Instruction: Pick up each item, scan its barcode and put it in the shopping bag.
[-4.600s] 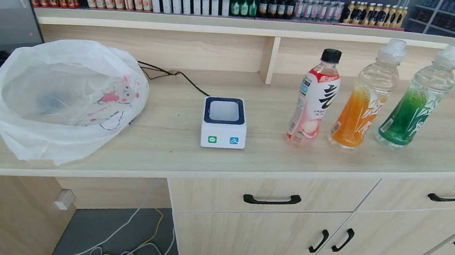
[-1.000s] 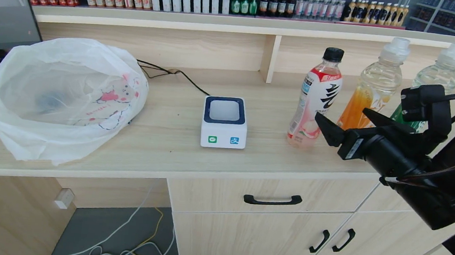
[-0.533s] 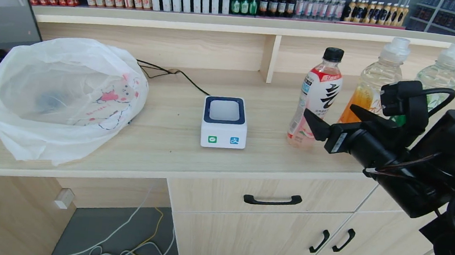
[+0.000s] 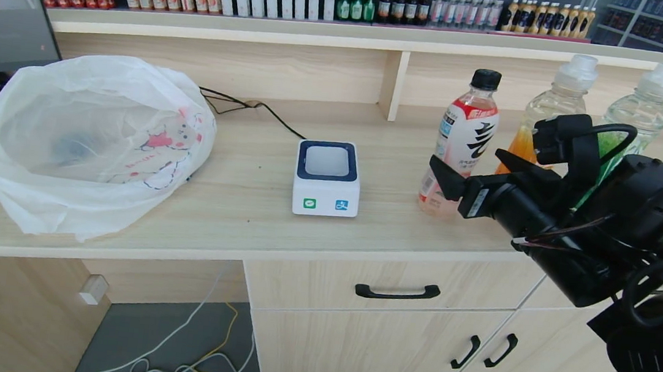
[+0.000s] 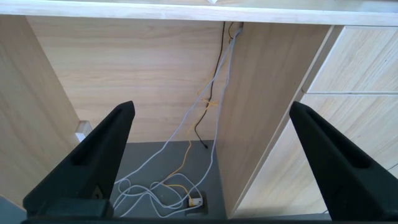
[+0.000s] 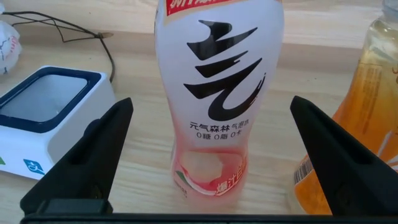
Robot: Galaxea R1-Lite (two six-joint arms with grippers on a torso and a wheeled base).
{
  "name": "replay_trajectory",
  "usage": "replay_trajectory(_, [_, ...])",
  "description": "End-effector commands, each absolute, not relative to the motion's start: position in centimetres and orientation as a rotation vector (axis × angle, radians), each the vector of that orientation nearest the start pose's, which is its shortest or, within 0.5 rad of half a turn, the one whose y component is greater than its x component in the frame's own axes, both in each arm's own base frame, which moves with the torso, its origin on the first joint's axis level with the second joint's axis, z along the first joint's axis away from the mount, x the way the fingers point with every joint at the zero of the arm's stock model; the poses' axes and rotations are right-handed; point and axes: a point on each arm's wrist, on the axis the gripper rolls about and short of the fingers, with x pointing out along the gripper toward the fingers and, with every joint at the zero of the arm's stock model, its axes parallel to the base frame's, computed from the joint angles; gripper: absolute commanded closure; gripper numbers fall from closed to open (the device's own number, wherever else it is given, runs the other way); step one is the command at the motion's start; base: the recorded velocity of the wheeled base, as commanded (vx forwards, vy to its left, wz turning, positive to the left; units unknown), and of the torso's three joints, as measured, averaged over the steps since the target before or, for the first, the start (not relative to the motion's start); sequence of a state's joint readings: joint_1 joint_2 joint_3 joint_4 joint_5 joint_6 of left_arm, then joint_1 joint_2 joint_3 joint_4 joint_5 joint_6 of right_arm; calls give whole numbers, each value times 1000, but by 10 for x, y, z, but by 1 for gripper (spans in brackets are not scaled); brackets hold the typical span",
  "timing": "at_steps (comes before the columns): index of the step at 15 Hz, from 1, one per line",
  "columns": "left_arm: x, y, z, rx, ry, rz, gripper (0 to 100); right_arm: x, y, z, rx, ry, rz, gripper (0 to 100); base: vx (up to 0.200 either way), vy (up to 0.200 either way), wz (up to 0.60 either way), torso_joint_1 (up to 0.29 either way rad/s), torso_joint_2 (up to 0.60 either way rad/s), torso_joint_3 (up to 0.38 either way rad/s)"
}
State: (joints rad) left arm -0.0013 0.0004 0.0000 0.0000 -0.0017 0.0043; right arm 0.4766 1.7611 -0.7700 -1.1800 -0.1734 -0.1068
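At centre right of the head frame, my right gripper (image 4: 465, 157) is wide open; the peach drink bottle (image 4: 467, 123) stands upright on the counter (image 4: 242, 213), straight ahead of it, not yet gripped.

I count three bottles: pink bottle (image 4: 462, 144), orange bottle (image 4: 556, 108), green bottle (image 4: 641, 111). One scanner (image 4: 327, 179). One bag (image 4: 85, 185), perhaps holding one dim item (image 4: 71, 149).

Shop checkout, wooden counter (image 4: 243, 207), barcode scanner (image 4: 327, 177), rows of bottled drinks (image 4: 301, 2) on display behind
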Motion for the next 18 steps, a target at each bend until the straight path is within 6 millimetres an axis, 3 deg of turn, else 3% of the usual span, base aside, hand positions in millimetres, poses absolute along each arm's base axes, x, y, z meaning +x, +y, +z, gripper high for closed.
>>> replay_trajectory(1, [-23, 0, 75, 5, 0, -2, 0, 289, 147, 208, -43, -197, 297, 0, 0, 0, 0, 0, 0, 0])
replay_trajectory(18, [-23, 0, 75, 5, 0, -3, 0, 319, 162, 209, -33, -229, 291, 0, 0, 0, 0, 0, 0, 0])
